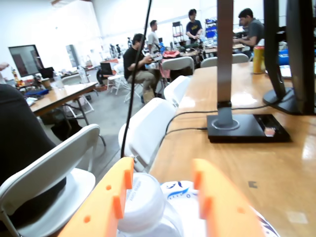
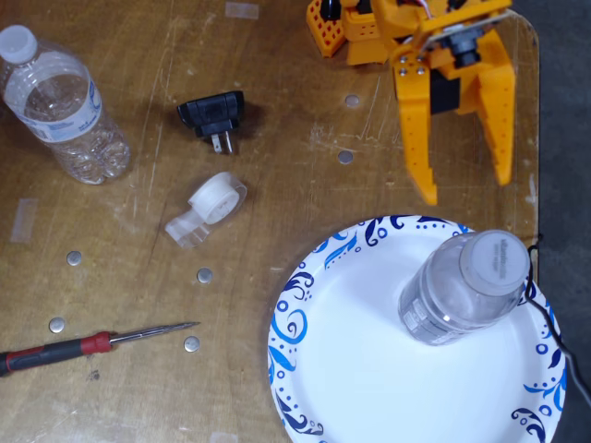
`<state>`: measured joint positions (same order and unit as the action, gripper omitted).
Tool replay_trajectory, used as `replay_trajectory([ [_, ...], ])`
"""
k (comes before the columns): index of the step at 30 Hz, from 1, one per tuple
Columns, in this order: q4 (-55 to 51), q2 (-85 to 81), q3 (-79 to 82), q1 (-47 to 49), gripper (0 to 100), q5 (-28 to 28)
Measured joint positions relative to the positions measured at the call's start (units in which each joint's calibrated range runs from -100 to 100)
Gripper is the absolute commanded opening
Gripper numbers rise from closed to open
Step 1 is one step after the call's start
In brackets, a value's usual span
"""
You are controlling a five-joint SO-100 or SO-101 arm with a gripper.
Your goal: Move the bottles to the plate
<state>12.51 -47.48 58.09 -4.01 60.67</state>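
Observation:
One clear bottle point(image 2: 462, 291) with a white cap stands upright on the right part of the white plate point(image 2: 351, 369) with blue swirls. My orange gripper point(image 2: 468, 189) hangs open just beyond the plate's far rim, apart from that bottle. In the wrist view the cap point(image 1: 140, 202) shows low between the two orange fingers of the gripper point(image 1: 163, 165), with the plate's rim point(image 1: 177, 190) behind it. A second bottle point(image 2: 63, 106) with a white-and-blue label stands on the table at the upper left, far from the gripper.
A black plug adapter point(image 2: 212, 115), a clear tape dispenser point(image 2: 208, 208), a red-handled screwdriver point(image 2: 92, 343) and several small metal discs lie left of the plate. The table edge point(image 2: 540, 138) runs close on the right. A lamp base point(image 1: 247, 128) stands ahead in the wrist view.

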Motion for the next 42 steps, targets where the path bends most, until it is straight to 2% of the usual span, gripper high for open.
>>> replay_trajectory([
  [6,-17.19,-12.58,0.45,-12.85,2,0.0],
  [10,-24.43,-17.62,-1.26,-26.16,2,-0.83],
  [15,-26.47,-19.97,-6.74,-47.22,2,-6.67],
  [21,-26.64,-19.46,-5.67,-63.99,4,-7.97],
  [27,-24.85,-11.41,-5.49,-62.81,26,-7.87],
  [30,-20.94,-5.7,-6.65,-62.35,33,-7.66],
  [42,-10.13,7.47,-9.53,-63.99,35,-7.45],
])
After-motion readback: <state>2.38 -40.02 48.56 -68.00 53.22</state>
